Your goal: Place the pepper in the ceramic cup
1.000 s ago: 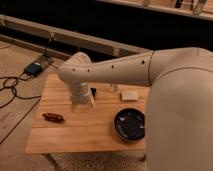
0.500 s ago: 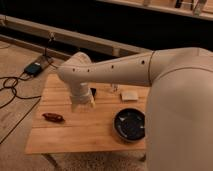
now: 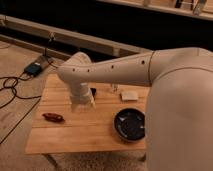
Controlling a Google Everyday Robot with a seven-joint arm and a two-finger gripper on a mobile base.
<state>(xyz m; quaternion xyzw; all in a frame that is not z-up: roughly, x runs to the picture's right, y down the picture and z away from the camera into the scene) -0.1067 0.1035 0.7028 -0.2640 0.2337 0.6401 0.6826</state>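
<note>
Nothing is seen to have shifted over the past second: the claw is held in the same spot, well above the wooden table, and every object lies where it lay. The claw is pointed downward beneath the thick white wrist, which covers much of it. Its fingers are spread, and nothing is seen pinched between them. A small dark object, half hidden by the wrist, is found just beside the claw on its far side.

The pepper, dark red and glossy, is left lying flat on the table, nearer the camera and toward the camera's left of the claw, clearly apart from it. A small clear glass is stood farther back, on the other side of the claw. Just to the camera's right of the glass a small cream-white shape, taken to be the ceramic cup, is set near the table's far edge. A wide black bowl is placed in front of that cup.

The white arm is stretched across the table from the robot's body, by which the camera's right side is filled. Dark cables are trailed over the floor beside the table.
</note>
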